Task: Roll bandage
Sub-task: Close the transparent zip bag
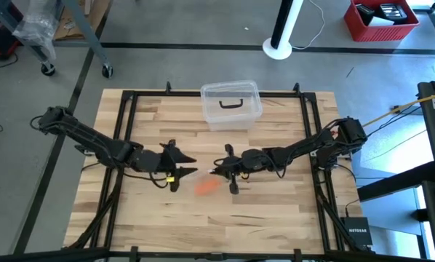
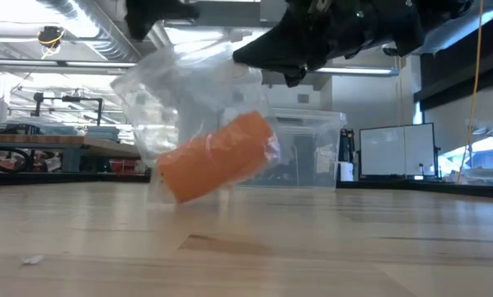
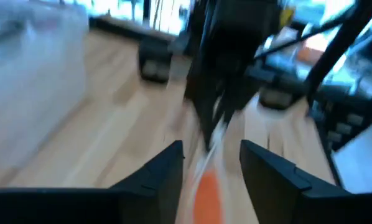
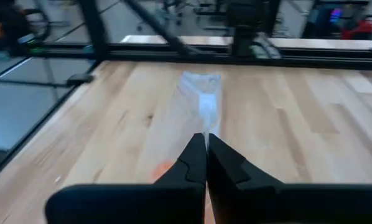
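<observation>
The orange bandage [image 2: 218, 157] is a small rolled cylinder inside a clear plastic wrapper [image 2: 164, 91]. It hangs tilted above the table between my two grippers, and it also shows in the high view [image 1: 206, 187]. My right gripper [image 4: 206, 140] is shut on the wrapper [image 4: 198, 99]. My left gripper [image 3: 211, 152] is open. I cannot tell whether its fingers touch the wrapper [image 3: 214, 140], but they are still short of the bandage [image 3: 208, 193]. My right gripper pinches one end of the clear wrapper [image 4: 201, 124] between its two shut fingers. It comes from the table's right side. The wrapper reaches away from the fingers toward my left arm. The bandage inside hangs tilted, clear of the table.
A clear plastic box with a black handle [image 1: 230, 104] stands at the far middle of the table and shows behind the bandage in the low view [image 2: 312, 148]. A black frame [image 1: 123, 138] runs along the table's sides. Bare wood lies toward the near edge.
</observation>
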Controlling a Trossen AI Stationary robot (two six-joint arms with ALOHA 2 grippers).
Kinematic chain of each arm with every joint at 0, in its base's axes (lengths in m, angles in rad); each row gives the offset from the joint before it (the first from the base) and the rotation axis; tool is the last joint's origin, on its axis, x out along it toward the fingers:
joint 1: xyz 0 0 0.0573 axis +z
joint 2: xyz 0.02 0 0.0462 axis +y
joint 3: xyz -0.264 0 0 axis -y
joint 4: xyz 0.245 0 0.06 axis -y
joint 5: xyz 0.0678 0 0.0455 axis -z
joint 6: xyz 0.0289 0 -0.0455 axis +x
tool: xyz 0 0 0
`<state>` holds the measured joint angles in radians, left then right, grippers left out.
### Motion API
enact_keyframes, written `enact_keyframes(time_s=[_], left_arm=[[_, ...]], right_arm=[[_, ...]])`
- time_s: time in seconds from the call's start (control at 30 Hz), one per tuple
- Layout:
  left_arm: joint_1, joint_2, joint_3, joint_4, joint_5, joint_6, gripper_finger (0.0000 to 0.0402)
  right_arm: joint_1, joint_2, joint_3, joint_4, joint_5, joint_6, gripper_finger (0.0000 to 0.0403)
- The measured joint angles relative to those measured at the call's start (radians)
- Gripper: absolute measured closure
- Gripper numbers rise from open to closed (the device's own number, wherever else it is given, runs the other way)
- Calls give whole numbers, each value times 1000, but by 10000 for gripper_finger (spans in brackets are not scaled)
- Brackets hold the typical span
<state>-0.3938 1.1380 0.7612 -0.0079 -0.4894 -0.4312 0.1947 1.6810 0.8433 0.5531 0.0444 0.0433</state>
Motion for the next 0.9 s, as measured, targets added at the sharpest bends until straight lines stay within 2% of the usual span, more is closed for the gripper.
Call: enact_keyframes(time_s=[0.17,0.43,0.7,0.9], left_arm=[[34,99,0,195,-14,107,234],[63,240,-2,277,-16,136,233],[60,244,-2,290,-16,180,233],[54,192,-2,323,-18,226,233]], right_arm=[[1,0,0,23,50,15,400],[1,-1,0,24,50,16,399],[1,-1,0,24,78,12,399],[1,-1,0,22,79,37,399]])
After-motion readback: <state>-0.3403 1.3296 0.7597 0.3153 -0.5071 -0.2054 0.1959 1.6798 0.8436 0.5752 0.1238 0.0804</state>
